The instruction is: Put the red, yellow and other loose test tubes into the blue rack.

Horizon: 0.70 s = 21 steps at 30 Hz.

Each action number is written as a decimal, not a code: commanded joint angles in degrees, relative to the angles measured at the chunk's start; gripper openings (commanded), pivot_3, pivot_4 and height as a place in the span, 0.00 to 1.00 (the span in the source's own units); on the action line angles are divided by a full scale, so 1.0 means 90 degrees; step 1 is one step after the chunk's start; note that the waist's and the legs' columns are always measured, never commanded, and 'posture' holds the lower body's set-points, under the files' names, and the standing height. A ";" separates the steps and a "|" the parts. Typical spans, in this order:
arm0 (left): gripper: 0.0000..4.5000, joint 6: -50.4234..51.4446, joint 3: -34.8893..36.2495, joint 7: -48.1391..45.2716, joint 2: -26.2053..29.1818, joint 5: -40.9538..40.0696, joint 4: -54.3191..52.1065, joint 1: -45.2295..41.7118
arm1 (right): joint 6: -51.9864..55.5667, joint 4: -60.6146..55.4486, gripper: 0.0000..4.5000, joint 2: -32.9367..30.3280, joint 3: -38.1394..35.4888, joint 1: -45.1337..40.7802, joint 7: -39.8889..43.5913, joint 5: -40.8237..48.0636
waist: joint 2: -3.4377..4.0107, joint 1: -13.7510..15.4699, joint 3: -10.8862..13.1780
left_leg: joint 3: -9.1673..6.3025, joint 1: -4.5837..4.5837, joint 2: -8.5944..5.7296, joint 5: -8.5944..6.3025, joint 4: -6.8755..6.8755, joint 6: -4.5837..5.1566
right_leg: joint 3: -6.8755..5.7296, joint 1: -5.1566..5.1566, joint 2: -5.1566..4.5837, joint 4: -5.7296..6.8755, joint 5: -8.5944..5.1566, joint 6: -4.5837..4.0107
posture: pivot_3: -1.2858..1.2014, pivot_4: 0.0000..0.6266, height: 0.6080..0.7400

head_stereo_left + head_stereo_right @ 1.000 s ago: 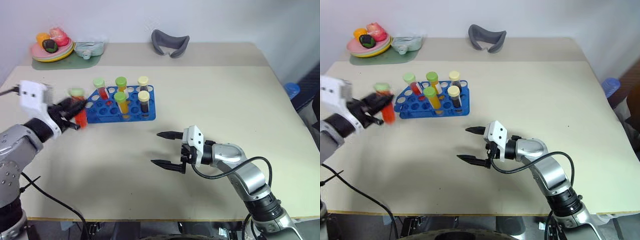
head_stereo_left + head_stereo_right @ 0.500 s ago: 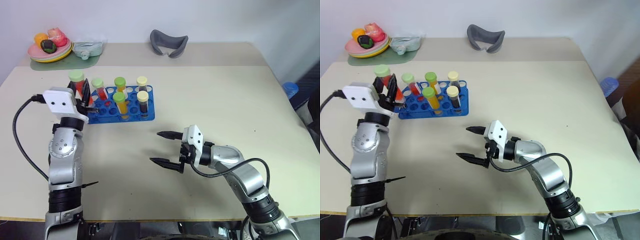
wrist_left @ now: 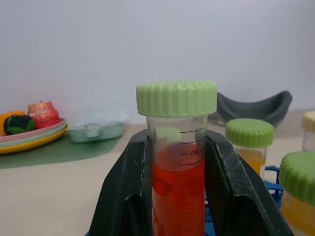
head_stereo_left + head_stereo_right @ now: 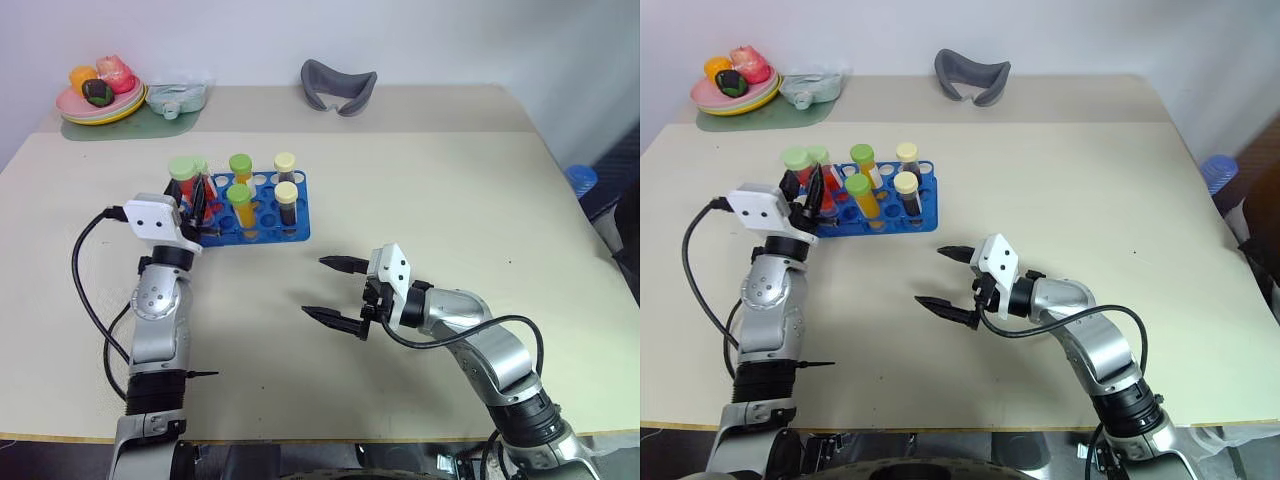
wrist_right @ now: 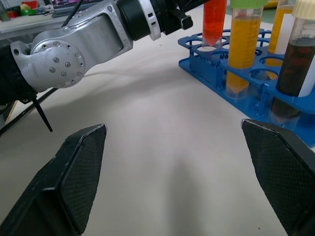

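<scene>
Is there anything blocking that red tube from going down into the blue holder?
Nothing visible does. The left gripper holds the red tube upright, its tip just above an empty hole at the near end of the blue rack. The tubes already standing there sit in other holes beside it.

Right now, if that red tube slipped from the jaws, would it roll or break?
The red tube is round and smooth, so it would probably roll. It looks like clear plastic, so probably not breakable. Its tip already sits at a hole of the blue rack.
</scene>
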 commanded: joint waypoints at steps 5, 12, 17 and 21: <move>0.18 -0.0068 -0.0031 0.0063 -0.0076 0.0053 -0.0198 0.0067 | -0.0080 -0.0171 1.00 0.0043 -0.0075 -0.0114 0.0017 0.0104 | 0.0000 0.0002 0.0000 | 0.0000 0.0000 0.0000 0.0000 0.0000 0.0000 | 0.0000 0.0001 0.0000 0.0000 0.0000 0.0000 | 0.52 0.24 1.00; 0.18 0.0058 0.0035 0.0147 -0.0070 0.0068 -0.0448 0.0291 | -0.0227 -0.0104 1.00 0.0035 -0.0029 -0.0016 0.0081 0.0046 | 0.0000 -0.0003 0.0000 | 0.0000 0.0001 0.0000 0.0000 0.0000 0.0000 | 0.0000 0.0001 0.0000 0.0000 0.0000 0.0000 | 0.52 0.24 1.00; 0.18 0.0118 0.0030 0.0153 -0.0053 0.0057 -0.0510 0.0362 | -0.0291 -0.0061 1.00 0.0027 -0.0010 0.0000 0.0122 0.0044 | 0.0000 -0.0007 0.0000 | -0.0001 0.0001 0.0000 0.0000 0.0000 0.0000 | 0.0000 0.0001 0.0000 0.0000 0.0000 0.0000 | 0.52 0.24 1.00; 0.18 0.0132 0.0029 0.0182 -0.0034 0.0112 -0.0493 0.0352 | -0.0280 -0.0078 1.00 0.0037 -0.0011 -0.0005 0.0123 0.0044 | 0.0000 -0.0007 0.0000 | -0.0001 0.0001 0.0000 0.0000 -0.0001 0.0000 | 0.0000 0.0000 0.0000 0.0000 0.0000 0.0000 | 0.52 0.24 1.00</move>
